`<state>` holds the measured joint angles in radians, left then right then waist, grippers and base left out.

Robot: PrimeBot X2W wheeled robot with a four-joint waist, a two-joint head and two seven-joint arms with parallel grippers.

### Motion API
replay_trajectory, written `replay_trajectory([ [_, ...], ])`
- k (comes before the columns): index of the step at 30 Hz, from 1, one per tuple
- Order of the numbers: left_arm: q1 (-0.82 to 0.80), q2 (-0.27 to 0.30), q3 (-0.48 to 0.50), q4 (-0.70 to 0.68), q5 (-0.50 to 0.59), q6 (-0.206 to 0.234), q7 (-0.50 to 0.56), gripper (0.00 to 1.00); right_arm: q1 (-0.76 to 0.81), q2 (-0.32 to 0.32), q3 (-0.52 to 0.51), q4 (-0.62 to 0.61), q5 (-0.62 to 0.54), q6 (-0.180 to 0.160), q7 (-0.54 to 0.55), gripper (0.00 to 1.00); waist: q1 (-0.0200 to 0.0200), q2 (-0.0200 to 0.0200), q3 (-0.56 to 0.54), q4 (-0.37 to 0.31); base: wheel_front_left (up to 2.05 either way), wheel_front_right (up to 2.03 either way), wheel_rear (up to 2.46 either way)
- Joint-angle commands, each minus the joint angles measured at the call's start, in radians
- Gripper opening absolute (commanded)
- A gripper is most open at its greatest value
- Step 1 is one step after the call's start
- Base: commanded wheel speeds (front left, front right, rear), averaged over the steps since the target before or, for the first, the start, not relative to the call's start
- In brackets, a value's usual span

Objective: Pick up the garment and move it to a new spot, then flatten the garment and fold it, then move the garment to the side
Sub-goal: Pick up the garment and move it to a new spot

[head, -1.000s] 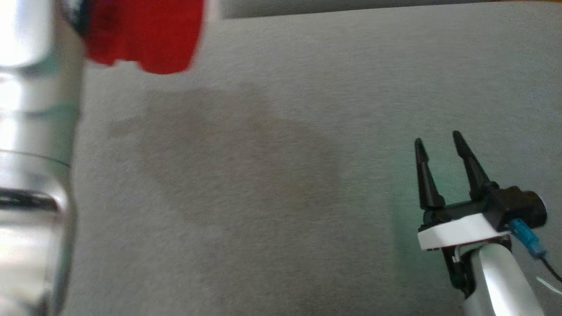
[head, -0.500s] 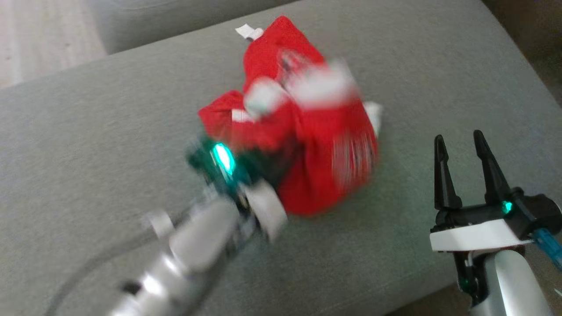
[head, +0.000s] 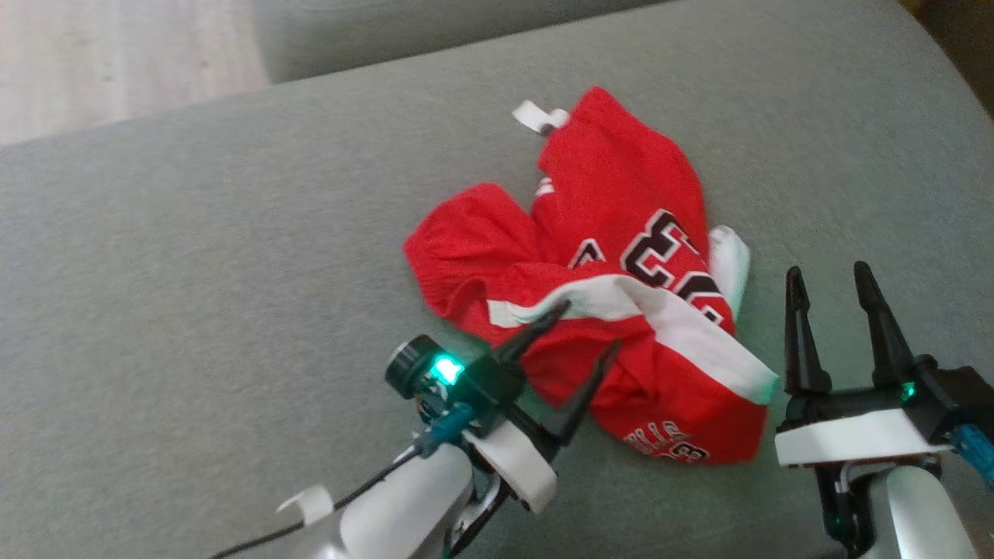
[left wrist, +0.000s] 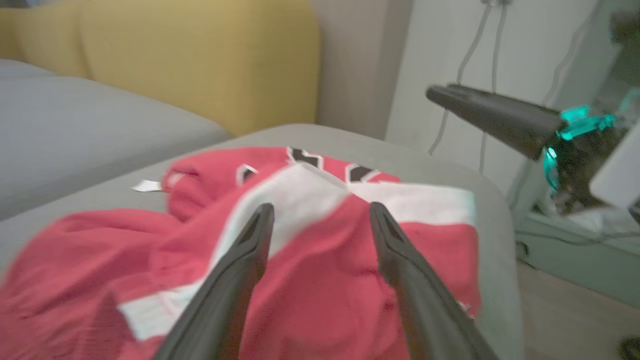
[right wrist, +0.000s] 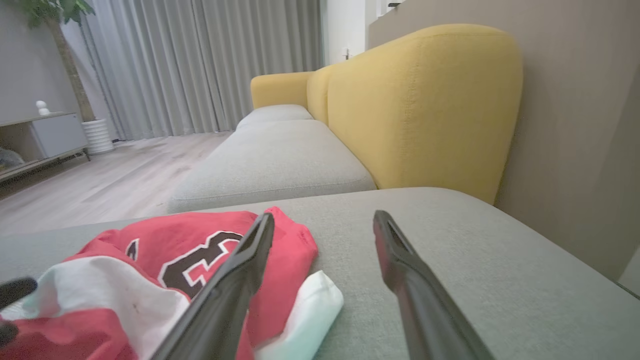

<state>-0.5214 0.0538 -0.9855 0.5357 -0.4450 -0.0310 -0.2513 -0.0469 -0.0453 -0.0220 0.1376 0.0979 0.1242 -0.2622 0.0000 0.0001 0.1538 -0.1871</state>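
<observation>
The garment [head: 613, 287] is a red jersey with white bands and black numbers, lying crumpled on the grey cushion [head: 194, 272]. My left gripper [head: 592, 326] is open at the garment's near left edge, fingers pointing over the cloth. In the left wrist view the left gripper [left wrist: 321, 207] has its fingers spread over the red and white garment [left wrist: 325, 265]. To the garment's right my right gripper [head: 826, 270] stands open and holds nothing. In the right wrist view the right gripper [right wrist: 325, 216] points past the garment [right wrist: 190, 250], which lies to its left.
The cushion's right edge [head: 955, 101] drops off close to my right gripper. Pale wood floor [head: 116, 62] lies beyond its far left edge. A yellow sofa back [right wrist: 425, 100] and another grey seat [right wrist: 275, 170] stand behind. Cables hang on the wall [left wrist: 480, 60].
The head camera has swung, so the whole picture shifted. My left gripper has opened and let go of the garment, which now lies still on the cushion. The right gripper stays open.
</observation>
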Motion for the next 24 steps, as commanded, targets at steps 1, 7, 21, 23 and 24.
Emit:
replay_trajectory([
  [1, 0.0, 0.005, 0.046, -0.038, 0.006, 0.011, -0.01, 1.0, -0.003, -0.005, 0.017, -0.028, -0.008, 0.007, 0.0, 1.0, 0.0, -0.0001, -0.034, 0.043, 0.0, 0.0, 0.0],
  [7, 0.063, 0.107, 0.183, -0.116, 0.0, 0.024, -0.01, 1.0, 0.02, -0.005, 0.018, -0.026, -0.033, 0.007, 0.0, 1.0, 0.0, -0.0001, -0.066, 0.078, 0.0, 0.0, 0.0],
  [21, -0.243, 0.178, 0.219, 0.119, -0.141, -0.097, 0.094, 1.0, -0.014, -0.005, 0.046, -0.037, -0.041, 0.007, 0.0, 1.0, 0.0, -0.0001, 0.06, -0.012, 0.0, 0.0, 0.0],
  [23, -0.294, 0.173, 0.157, 0.097, -0.202, -0.099, 0.126, 1.0, -0.027, -0.005, 0.05, -0.038, -0.039, 0.007, 0.0, 1.0, 0.0, -0.0001, 0.081, -0.024, 0.0, 0.0, 0.0],
  [24, -0.324, 0.18, 0.118, 0.074, -0.231, -0.099, 0.142, 1.0, -0.034, -0.005, 0.051, -0.039, -0.038, 0.007, 0.0, 1.0, 0.0, -0.0001, 0.09, -0.028, 0.0, 0.0, 0.0],
])
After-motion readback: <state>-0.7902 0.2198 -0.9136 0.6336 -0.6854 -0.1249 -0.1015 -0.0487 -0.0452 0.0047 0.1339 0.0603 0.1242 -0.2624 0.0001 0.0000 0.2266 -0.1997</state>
